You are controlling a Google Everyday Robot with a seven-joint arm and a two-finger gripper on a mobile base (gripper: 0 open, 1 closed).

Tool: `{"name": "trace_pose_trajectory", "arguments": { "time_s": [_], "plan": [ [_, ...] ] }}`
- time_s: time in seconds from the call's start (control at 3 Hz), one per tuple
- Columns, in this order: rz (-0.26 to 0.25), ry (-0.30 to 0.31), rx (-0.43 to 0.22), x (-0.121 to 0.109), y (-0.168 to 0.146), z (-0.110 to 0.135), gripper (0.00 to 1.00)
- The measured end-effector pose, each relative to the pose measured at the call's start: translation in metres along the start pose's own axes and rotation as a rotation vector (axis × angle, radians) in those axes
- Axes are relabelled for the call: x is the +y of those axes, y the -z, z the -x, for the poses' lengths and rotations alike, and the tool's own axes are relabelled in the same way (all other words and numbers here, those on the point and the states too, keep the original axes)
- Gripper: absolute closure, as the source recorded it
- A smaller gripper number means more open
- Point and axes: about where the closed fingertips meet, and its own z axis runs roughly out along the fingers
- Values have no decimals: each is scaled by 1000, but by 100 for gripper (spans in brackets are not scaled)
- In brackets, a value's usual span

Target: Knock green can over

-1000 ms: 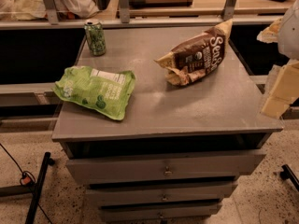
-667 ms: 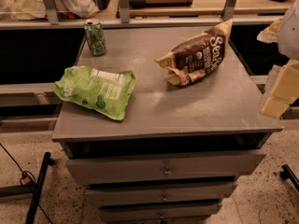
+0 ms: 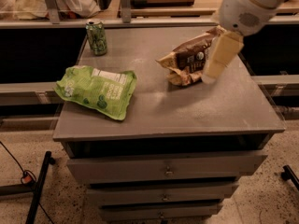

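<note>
The green can (image 3: 96,38) stands upright near the back left corner of the grey cabinet top (image 3: 187,111). It is slim, with a dotted green pattern and a silver rim. My gripper (image 3: 210,74), cream-coloured below a white wrist, hangs over the right side of the top. It sits in front of a brown snack bag and far to the right of the can, not touching it.
A flat light-green snack bag (image 3: 96,90) lies at the front left, between the can and the front edge. A brown snack bag (image 3: 186,59) lies at the back right, partly behind the gripper. Drawers (image 3: 166,169) sit below the top. A rail with shelving runs behind.
My arm has swung in from the right edge of the view to above the right side of the cabinet top. The can and both bags stay where they were on the top.
</note>
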Motion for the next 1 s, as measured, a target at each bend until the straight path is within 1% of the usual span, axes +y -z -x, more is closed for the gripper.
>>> {"name": "trace_pose_trajectory", "arguments": {
  "time_s": [0.33,0.67,1.0],
  "plan": [
    [-24,-11,-84,-58,-37,66,0],
    [-24,-11,-84,-58,-37,66,0],
    [-35,-1,-99,-69,-47,82,0]
  ]
}}
